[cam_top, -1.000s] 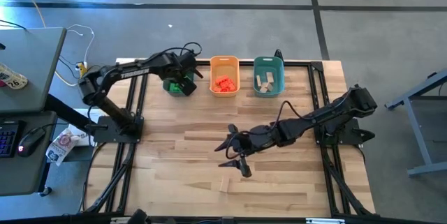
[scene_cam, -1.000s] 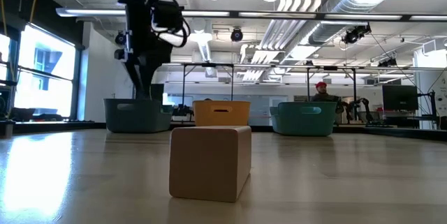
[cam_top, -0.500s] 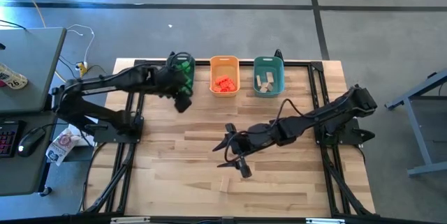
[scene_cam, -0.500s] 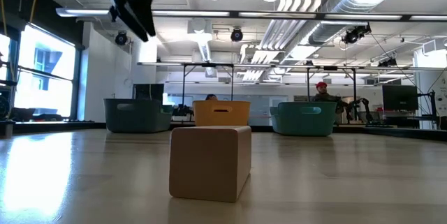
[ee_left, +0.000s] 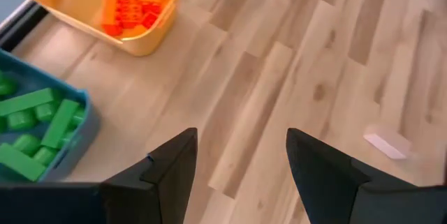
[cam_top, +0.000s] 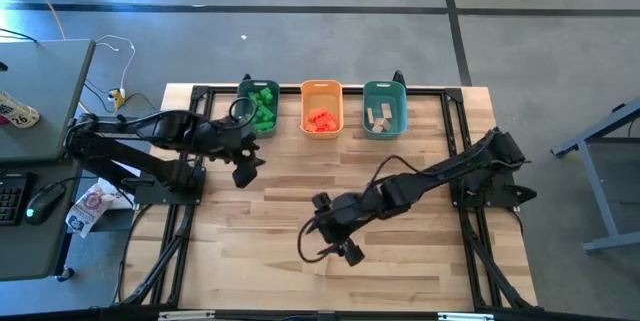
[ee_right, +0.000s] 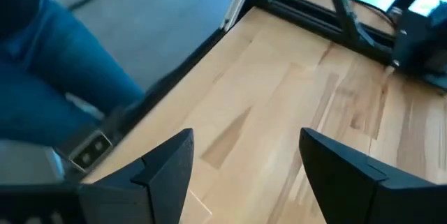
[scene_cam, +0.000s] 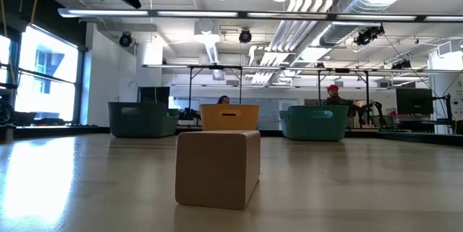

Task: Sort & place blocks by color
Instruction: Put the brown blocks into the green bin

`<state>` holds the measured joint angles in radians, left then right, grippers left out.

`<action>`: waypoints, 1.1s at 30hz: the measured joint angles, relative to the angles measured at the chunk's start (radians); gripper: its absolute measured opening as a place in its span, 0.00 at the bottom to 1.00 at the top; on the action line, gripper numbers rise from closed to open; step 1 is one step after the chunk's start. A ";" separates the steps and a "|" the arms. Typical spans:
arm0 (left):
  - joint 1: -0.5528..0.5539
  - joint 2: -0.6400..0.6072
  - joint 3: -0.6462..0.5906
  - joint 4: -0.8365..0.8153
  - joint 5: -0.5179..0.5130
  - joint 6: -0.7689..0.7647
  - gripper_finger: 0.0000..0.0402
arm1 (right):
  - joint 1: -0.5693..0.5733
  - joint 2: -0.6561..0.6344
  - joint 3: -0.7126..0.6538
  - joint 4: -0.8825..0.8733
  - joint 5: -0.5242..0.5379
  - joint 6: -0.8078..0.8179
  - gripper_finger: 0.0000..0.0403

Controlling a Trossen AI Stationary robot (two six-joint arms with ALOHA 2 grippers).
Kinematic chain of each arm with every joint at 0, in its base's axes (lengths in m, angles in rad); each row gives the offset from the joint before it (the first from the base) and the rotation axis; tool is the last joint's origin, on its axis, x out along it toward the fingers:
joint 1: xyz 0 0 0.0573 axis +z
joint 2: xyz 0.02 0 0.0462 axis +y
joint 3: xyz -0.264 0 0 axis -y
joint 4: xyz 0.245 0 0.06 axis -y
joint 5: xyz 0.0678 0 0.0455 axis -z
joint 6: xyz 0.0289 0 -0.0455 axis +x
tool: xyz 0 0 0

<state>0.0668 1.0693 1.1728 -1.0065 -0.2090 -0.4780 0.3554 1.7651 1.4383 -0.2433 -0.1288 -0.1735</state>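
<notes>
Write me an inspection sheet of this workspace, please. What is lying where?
Surface: wooden table, bare boards.
Job's things: green blocks in left teal bin; red-orange blocks in orange bin; tan blocks in right teal bin; one tan block loose on the table.
Clutter: nothing seen.
Grippers: left end effector open, empty, near the left teal bin; right end effector open, empty, over the table's front.
Cables: white cable beside the table.
Surroundings: side desk; person's blue trousers.
</notes>
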 joint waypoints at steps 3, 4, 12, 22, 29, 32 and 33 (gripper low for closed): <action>-0.036 -0.001 0.000 0.000 0.001 0.000 0.51 | 0.011 0.029 0.008 -0.011 -0.002 -0.076 0.62; -0.048 -0.001 0.000 0.000 0.001 0.004 0.51 | 0.014 0.035 0.007 -0.012 -0.009 -0.093 0.62; -0.111 -0.001 0.000 0.017 0.004 0.001 0.51 | 0.032 0.094 0.007 -0.022 -0.047 -0.148 0.62; -0.143 -0.001 0.000 0.018 -0.008 -0.025 0.51 | 0.032 0.204 0.005 -0.024 -0.049 -0.221 0.62; -0.147 -0.001 0.000 0.018 -0.011 -0.025 0.51 | 0.032 0.260 0.005 -0.027 -0.061 -0.231 0.62; -0.147 -0.001 0.000 0.018 -0.011 -0.025 0.51 | 0.032 0.282 0.005 -0.030 -0.079 -0.229 0.62; -0.147 -0.001 0.000 0.018 -0.011 -0.025 0.51 | 0.032 0.289 0.005 -0.030 -0.086 -0.229 0.62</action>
<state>-0.0804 1.0683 1.1725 -0.9890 -0.2203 -0.5030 0.3874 2.0542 1.4429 -0.2728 -0.2151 -0.4026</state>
